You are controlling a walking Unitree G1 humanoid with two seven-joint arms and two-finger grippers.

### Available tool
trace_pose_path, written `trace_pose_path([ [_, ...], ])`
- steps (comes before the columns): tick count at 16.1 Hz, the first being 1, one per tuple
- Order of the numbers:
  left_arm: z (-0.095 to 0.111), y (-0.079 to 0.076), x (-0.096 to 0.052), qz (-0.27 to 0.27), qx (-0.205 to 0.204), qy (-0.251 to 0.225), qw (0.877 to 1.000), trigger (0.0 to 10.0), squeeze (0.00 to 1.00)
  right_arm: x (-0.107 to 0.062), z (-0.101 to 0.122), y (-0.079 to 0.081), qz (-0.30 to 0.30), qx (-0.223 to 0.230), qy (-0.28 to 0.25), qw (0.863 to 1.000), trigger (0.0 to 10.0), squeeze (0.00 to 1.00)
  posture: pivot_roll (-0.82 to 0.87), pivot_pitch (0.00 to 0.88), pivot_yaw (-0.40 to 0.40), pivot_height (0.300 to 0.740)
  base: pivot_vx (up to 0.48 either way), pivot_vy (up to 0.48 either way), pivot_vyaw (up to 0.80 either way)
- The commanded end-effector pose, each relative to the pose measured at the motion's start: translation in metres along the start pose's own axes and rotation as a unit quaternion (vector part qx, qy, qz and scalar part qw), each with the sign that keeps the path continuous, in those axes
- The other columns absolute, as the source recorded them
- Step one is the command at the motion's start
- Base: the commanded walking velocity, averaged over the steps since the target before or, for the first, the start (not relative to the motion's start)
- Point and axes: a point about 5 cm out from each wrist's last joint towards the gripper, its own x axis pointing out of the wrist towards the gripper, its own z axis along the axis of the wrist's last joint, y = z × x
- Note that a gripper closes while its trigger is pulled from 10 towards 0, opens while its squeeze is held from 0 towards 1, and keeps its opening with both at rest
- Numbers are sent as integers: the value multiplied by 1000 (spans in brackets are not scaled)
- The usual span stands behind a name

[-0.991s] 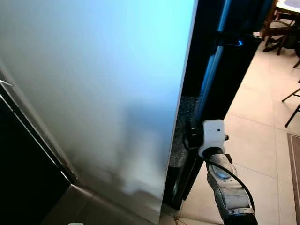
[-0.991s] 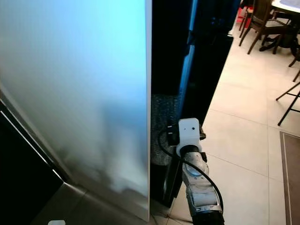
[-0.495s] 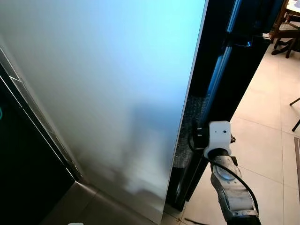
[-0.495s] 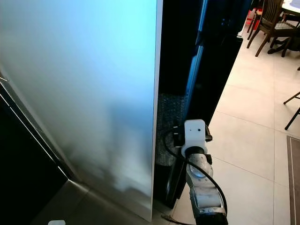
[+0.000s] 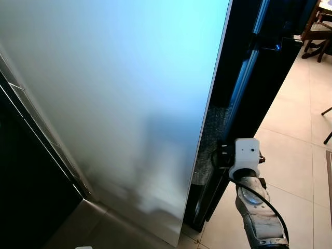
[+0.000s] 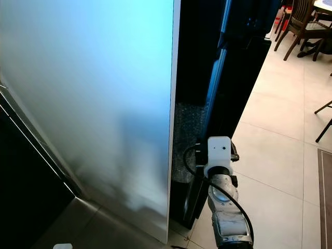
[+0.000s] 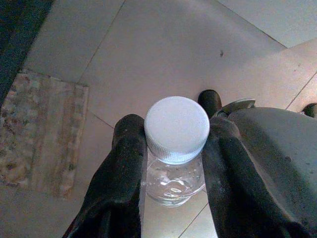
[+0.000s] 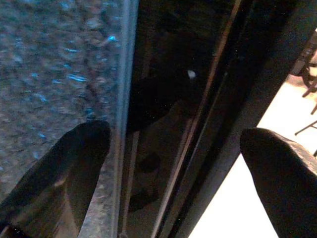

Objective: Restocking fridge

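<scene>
A tall frosted pale-blue fridge door (image 5: 119, 104) stands close in front of me. To its right is a dark gap, then a black door edge (image 5: 244, 88) with a blue-lit strip. My right arm's white wrist (image 5: 247, 154) reaches toward that black edge low down. In the right wrist view my right gripper (image 8: 173, 134) is open, its fingers (image 8: 74, 158) spread wide on either side of the black edge. My left gripper (image 7: 173, 126) is shut on a clear water bottle (image 7: 174, 183) with a white cap, held over the tiled floor.
Beige floor tiles (image 6: 280, 155) run off to the right. Wooden chairs (image 6: 298, 26) and a table stand at the far right, with thin black chair legs (image 6: 322, 122) nearer. A dark cabinet front (image 5: 26, 197) is at my left. A speckled mat (image 7: 39, 134) lies to one side of the bottle.
The camera has swung a little, shifting the fridge rightward in view. My right wrist has drifted slightly down and to the right beside the black door edge.
</scene>
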Motion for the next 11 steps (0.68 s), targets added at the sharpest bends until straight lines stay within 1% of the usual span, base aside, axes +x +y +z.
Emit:
trace_pose_path([
  [1, -1, -1, 0, 2, 10, 8, 1000, 10000, 0, 2, 5, -10, -21, -2, -6, 1000, 10000, 0, -182, 0, -6, 740, 0, 0, 0],
  [3, -2, -1, 0, 1, 10, 8, 1000, 10000, 0, 3, 5, -19, -37, -6, -8, 999, 10000, 0, -184, 0, -4, 740, 0, 0, 0],
  [5, -2, -1, 0, 0, 11, 8, 1000, 10000, 0, 0, 2, -41, -86, -16, -4, 996, 10000, 0, -190, 0, -2, 740, 0, 0, 0],
  [8, -2, -1, 0, -1, 13, 9, 1000, 10000, 0, -5, -5, -57, -115, -31, 3, 993, 10000, 0, -190, 0, -8, 740, 0, 0, 0],
  [9, -2, -2, 0, -1, 11, 9, 1000, 10000, 0, -7, -8, -66, -129, -37, 10, 991, 10000, 0, -188, 0, -12, 740, 0, 0, 0],
  [10, -2, -2, 0, -2, 11, 9, 1000, 10000, 0, -9, -10, -70, -136, -40, 14, 990, 10000, 0, -188, 0, -12, 740, 0, 0, 0],
  [11, -2, -2, 0, -2, 10, 9, 1000, 10000, 0, -12, -15, -78, -149, -46, 21, 988, 10000, 0, -195, 0, -15, 740, 0, 0, 0],
])
